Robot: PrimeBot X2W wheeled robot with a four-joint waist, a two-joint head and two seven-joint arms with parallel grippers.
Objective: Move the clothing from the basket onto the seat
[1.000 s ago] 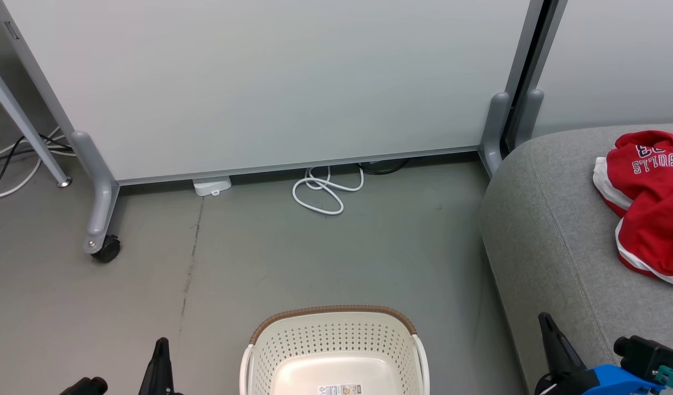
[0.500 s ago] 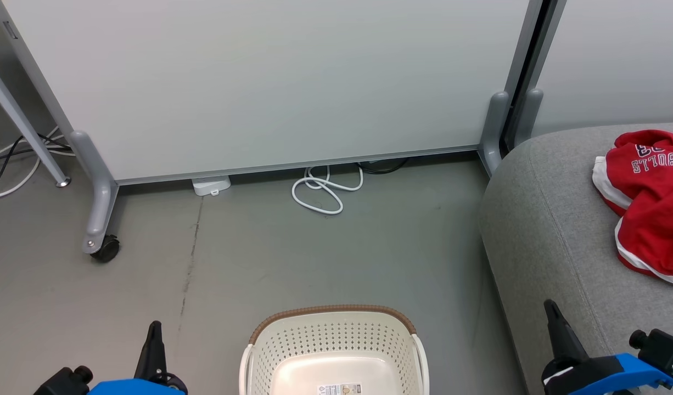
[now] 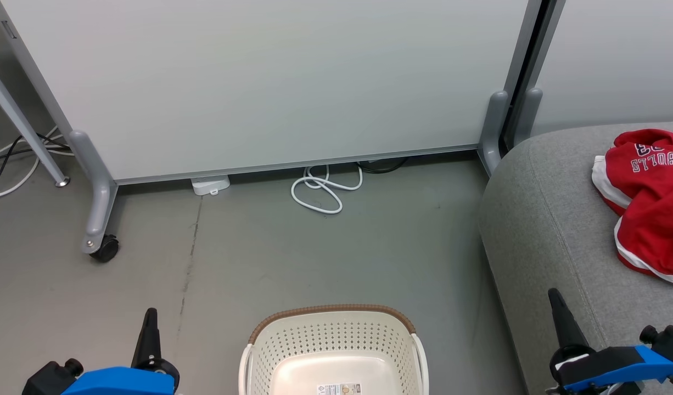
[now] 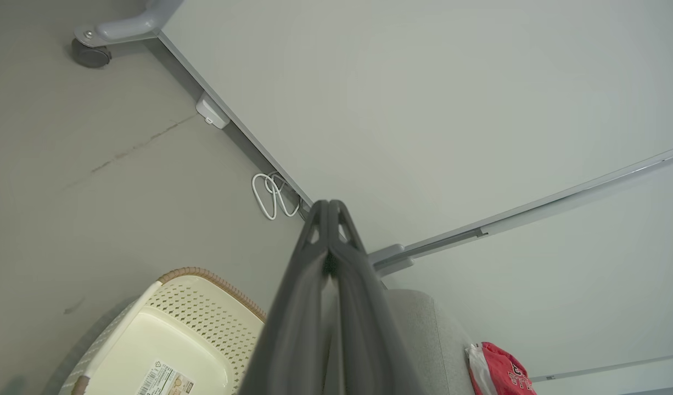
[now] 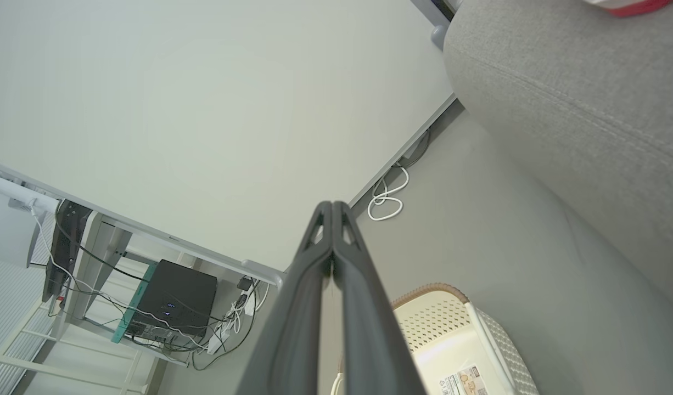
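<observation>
Red clothing (image 3: 646, 208) heaped on grey seat (image 3: 539, 236), far right. Basket (image 3: 331, 309) on floor (image 3: 314, 258), bottom centre, well apart from clothing. Left end effector (image 3: 150, 318) clenched, gripping nothing, left of basket. Right end effector (image 3: 556, 302) clenched, gripping nothing, over seat's near edge.

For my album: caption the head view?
Basket on the floor shows a bare bottom; red clothing lies on the grey seat.
</observation>
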